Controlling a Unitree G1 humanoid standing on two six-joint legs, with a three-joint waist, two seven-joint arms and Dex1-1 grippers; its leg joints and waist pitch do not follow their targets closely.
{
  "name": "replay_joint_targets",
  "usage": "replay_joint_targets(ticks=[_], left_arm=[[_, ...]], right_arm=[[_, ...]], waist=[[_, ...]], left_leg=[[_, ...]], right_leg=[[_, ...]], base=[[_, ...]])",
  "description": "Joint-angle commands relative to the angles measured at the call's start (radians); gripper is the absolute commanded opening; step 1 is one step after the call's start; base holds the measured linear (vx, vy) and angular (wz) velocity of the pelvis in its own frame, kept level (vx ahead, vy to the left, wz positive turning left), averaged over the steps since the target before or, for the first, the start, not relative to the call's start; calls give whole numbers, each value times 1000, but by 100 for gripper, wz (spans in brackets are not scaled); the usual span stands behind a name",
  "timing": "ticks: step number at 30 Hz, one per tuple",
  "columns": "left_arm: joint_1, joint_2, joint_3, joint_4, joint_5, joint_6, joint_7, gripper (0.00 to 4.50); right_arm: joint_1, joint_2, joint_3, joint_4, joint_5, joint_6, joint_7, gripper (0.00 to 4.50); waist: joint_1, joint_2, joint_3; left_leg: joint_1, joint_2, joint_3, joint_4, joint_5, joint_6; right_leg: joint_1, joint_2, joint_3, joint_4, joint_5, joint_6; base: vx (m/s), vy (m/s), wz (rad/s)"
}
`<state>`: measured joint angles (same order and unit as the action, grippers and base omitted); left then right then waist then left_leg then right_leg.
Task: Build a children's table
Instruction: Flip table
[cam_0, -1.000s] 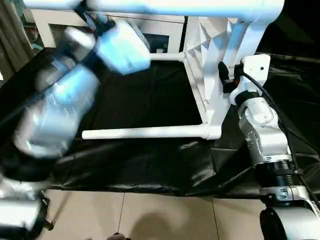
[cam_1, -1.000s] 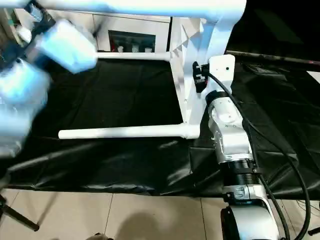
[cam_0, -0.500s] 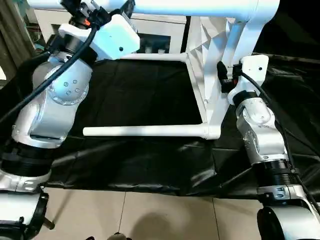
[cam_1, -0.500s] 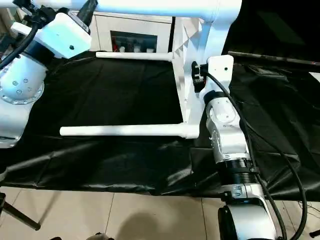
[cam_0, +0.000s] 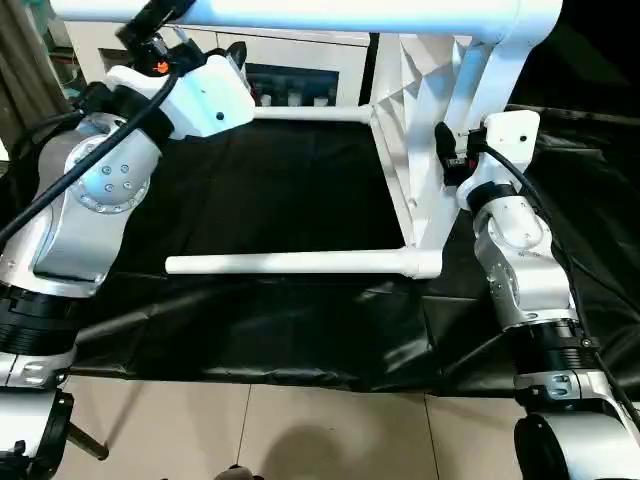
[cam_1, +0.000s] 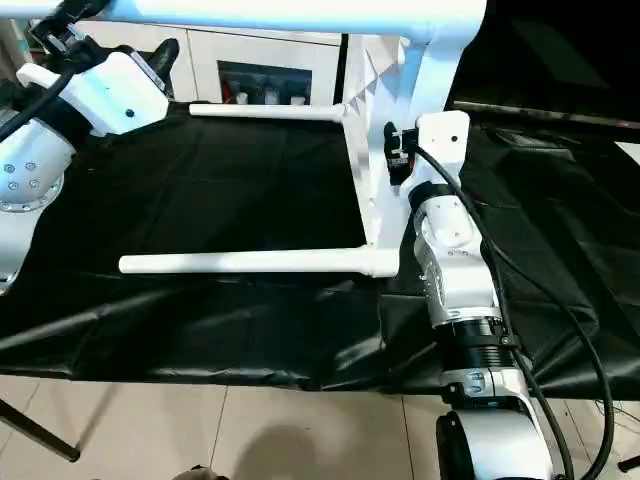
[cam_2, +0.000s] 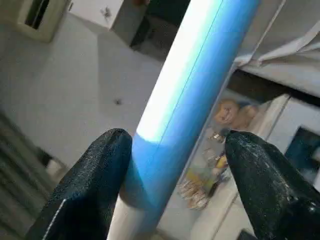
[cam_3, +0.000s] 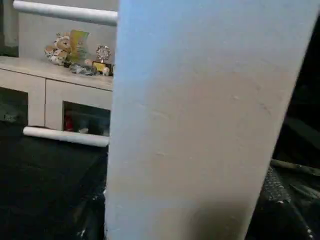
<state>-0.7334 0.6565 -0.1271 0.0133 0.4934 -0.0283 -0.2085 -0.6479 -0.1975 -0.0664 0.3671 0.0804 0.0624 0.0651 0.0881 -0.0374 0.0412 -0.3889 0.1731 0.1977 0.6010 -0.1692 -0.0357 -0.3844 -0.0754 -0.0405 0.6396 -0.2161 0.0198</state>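
The children's table (cam_0: 440, 130) is shown tipped on its side upon black sheeting (cam_0: 280, 200), legs seated. Left claw (cam_2: 175, 165) spans the top leg (cam_0: 300, 12), ungripped; the right claw is closed.

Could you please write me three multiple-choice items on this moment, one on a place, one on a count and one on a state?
1. Where does the table top stand?
A. on its edge on the black sheet
B. flat on the floor
C. on the cabinet

2. How many legs run sideways from the top?
A. one
B. three
C. five

3. How are the left gripper fingers?
A. spread either side of the upper leg
C. pressed together

Answers: 1 A, its rim meets the sheet; 2 B, three bars; 3 A, leg between them.
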Motion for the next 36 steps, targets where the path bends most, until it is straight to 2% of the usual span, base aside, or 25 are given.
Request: replay_joint_targets(ticks=[1, 4, 7, 8, 10, 16, 19, 24, 25, 26, 27, 28, 29, 31, 32, 34, 35, 36], left_arm=[[-12, 3, 17, 36, 14, 26, 11, 350], [-15, -7, 36, 32, 21, 53, 34, 350], [-13, -20, 52, 24, 7, 68, 40, 314], [-11, -22, 57, 21, -5, 70, 35, 308], [-8, -26, 63, 18, -11, 69, 35, 294], [17, -62, 77, -27, -42, 104, 25, 242], [23, -79, 85, -37, -52, 117, 28, 237], [29, -131, 142, -39, -109, 168, 50, 235], [21, -161, 178, -37, -146, 194, 69, 235], [14, -187, 207, -37, -177, 215, 83, 235], [8, -210, 233, -38, -206, 235, 98, 235], [-3, -245, 276, -32, -246, 256, 130, 235], [-5, -258, 291, -28, -261, 262, 142, 235], [-6, -270, 304, -26, -273, 268, 147, 235], [-5, -289, 322, -22, -294, 277, 157, 235], [5, -350, 387, -9, -358, 296, 186, 235], [5, -350, 387, -9, -358, 296, 186, 235], [17, -382, 424, 0, -382, 304, 198, 235]], right_arm=[[28, 4, 15, 31, -11, 31, 23, 196], [29, 3, 13, 28, -11, 30, 26, 196], [28, -1, 11, 30, -10, 27, 28, 196], [27, -1, 10, 31, -10, 26, 28, 195], [25, -1, 10, 31, -10, 24, 28, 195], [21, -4, 8, 33, -7, 13, 42, 195], [16, -8, 10, 36, -8, 7, 50, 195], [-9, -55, 15, 38, -39, -14, 60, 195], [-30, -81, 2, 36, -37, -7, 69, 195], [-45, -97, -8, 35, -32, -2, 75, 195], [-60, -114, -14, 38, -31, -4, 84, 195], [-100, -168, -13, 45, -44, -13, 120, 195], [-118, -190, -11, 47, -47, -15, 143, 195], [-135, -212, -9, 48, -45, -16, 170, 195], [-159, -233, -12, 50, -38, -10, 197, 195], [-242, -322, 25, 57, -57, -17, 321, 195], [-242, -322, 25, 57, -57, -17, 321, 195], [-293, -374, 66, 62, -84, -32, 402, 195]], waist=[[-5, 21, -51], [-7, 21, -51], [-7, 21, -51], [-7, 24, -51], [-6, 20, -51], [-6, 18, -50], [-5, 17, -49], [-2, 16, -51], [1, 20, -52], [-1, 16, -51], [3, 12, -57], [6, 15, -61], [10, 12, -63], [25, 16, -63], [25, 20, -62], [25, 18, -62], [26, 19, -63], [27, 23, -63]], left_leg=[[38, 52, -40, -85, -400, -111], [37, 53, -41, -87, -398, -112], [35, 52, -40, -86, -391, -109], [36, 52, -40, -86, -391, -109], [37, 52, -39, -86, -394, -106], [37, 54, -39, -87, -398, -102], [35, 53, -38, -87, -385, -96], [33, 52, -35, -83, -350, -83], [27, 51, -32, -80, -298, -68], [26, 50, -30, -79, -286, -62], [27, 48, -27, -72, -252, -48], [23, 47, -26, -67, -215, -37], [13, 42, -21, -59, -144, -5], [1, 38, -17, -50, -77, 58], [2, 39, -16, -49, -78, 64], [4, 40, -16, -47, -82, 73], [7, 42, -17, -45, -83, 82], [6, 43, -16, -43, -82, 87]], right_leg=[[-1, -63, 42, -90, -267, -131], [0, -61, 41, -87, -255, -133], [2, -62, 42, -88, -239, -140], [1, -62, 42, -88, -238, -140], [0, -61, 42, -89, -240, -141], [-1, -63, 43, -91, -261, -136], [0, -63, 43, -91, -253, -136], [4, -64, 43, -90, -234, -143], [8, -63, 44, -86, -185, -147], [9, -62, 43, -86, -174, -150], [13, -62, 42, -81, -143, -161], [17, -63, 42, -76, -105, -170], [23, -60, 42, -69, -29, -190], [24, -62, 40, -63, 21, -199], [22, -62, 40, -63, 15, -201], [23, -58, 37, -65, -3, -206], [22, -56, 35, -66, -7, -214], [21, -54, 35, -64, -8, -219]], base=[[0, 0, 0], [0, 0, 0], [0, 0, 0], [0, 0, 0], [0, 0, 0], [0, 0, 0], [0, 0, 0], [0, 0, 0], [0, 0, 0], [0, 0, 0], [0, 0, 0], [0, 0, 0], [0, 0, 0], [0, 0, 0], [0, 0, 0], [0, 0, 0], [0, 0, 0], [0, 0, 0]])
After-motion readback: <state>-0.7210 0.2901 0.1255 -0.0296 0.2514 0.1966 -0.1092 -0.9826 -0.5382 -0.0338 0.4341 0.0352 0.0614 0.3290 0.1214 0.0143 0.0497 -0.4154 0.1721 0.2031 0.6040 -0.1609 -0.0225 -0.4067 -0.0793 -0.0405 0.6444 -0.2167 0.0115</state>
